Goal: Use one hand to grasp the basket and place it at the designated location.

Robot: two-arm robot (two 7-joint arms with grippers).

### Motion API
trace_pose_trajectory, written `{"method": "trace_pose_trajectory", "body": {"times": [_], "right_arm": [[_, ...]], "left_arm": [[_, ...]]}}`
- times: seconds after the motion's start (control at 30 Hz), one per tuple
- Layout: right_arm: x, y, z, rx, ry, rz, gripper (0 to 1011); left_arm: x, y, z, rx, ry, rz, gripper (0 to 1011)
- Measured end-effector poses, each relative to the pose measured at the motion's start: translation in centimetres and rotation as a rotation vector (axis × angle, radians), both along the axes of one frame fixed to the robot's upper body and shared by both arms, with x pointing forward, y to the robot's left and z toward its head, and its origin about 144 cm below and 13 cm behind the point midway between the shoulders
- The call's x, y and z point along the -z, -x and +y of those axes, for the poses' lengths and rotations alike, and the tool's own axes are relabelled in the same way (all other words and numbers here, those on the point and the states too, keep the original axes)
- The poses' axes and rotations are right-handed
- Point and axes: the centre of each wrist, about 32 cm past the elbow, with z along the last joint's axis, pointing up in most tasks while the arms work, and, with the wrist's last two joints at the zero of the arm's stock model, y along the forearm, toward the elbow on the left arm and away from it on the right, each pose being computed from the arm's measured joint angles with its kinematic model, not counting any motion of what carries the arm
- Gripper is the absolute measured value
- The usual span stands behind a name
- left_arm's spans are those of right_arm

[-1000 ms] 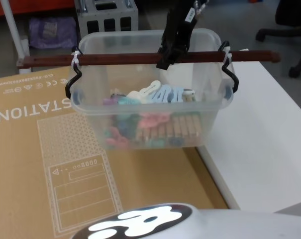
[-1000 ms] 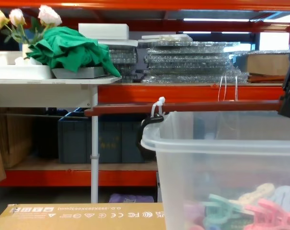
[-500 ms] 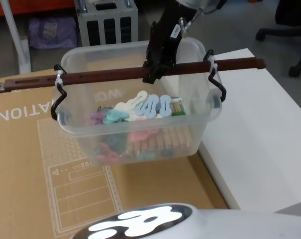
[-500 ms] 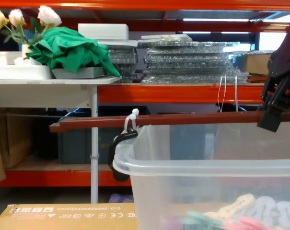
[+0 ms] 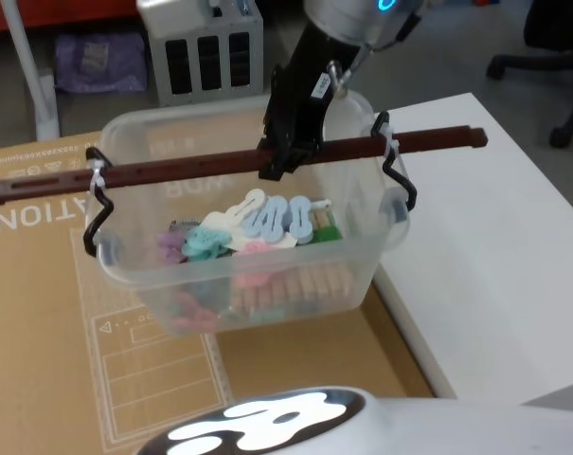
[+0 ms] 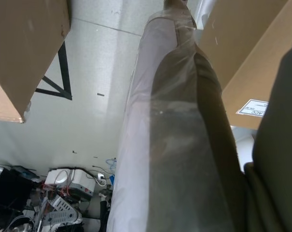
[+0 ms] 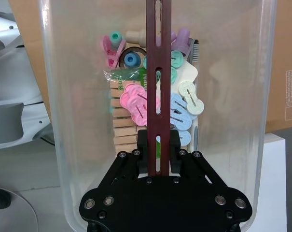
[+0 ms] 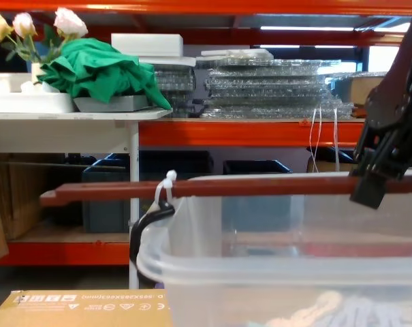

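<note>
Your right gripper (image 5: 278, 159) is clamped tight on the bar handle (image 5: 182, 171) near mid-span. The basket (image 5: 153, 301) hangs, seemingly level, over the cardboard box (image 5: 40, 332). Lower slowly, avoiding swing.

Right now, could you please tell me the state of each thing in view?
basket: lidless, hanging off the surface by its bar handle.
bar handle: clamped near its middle, zip-tied on both sides.
right end effector: shut on the bar handle.
clothes pegs: piled loose inside the basket.
</note>
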Motion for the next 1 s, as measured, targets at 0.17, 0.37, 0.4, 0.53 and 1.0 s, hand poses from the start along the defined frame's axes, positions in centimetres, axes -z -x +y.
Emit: {"method": "trace_pose_trajectory", "body": {"times": [0.17, 0.37, 0.4, 0.53, 1.0], "right_arm": [[0.7, 0.3, 0.6, -0.022, 0.006, -0.003, 234], [1.6, 0.5, 1.0, -0.049, -0.003, 0.000, 234], [1.6, 0.5, 1.0, -0.049, -0.003, 0.000, 234], [2.4, 0.8, 1.4, -0.069, -0.012, 0.004, 234], [4.4, 1.5, 2.8, -0.112, -0.011, 0.004, 234]], "left_arm": [[0.0, 0.0, 0.0, 0.000, 0.000, 0.000, 0], [0.0, 0.0, 0.0, 0.000, 0.000, 0.000, 0], [0.0, 0.0, 0.0, 0.000, 0.000, 0.000, 0], [0.0, 0.0, 0.0, 0.000, 0.000, 0.000, 0], [0.0, 0.0, 0.0, 0.000, 0.000, 0.000, 0]]}}
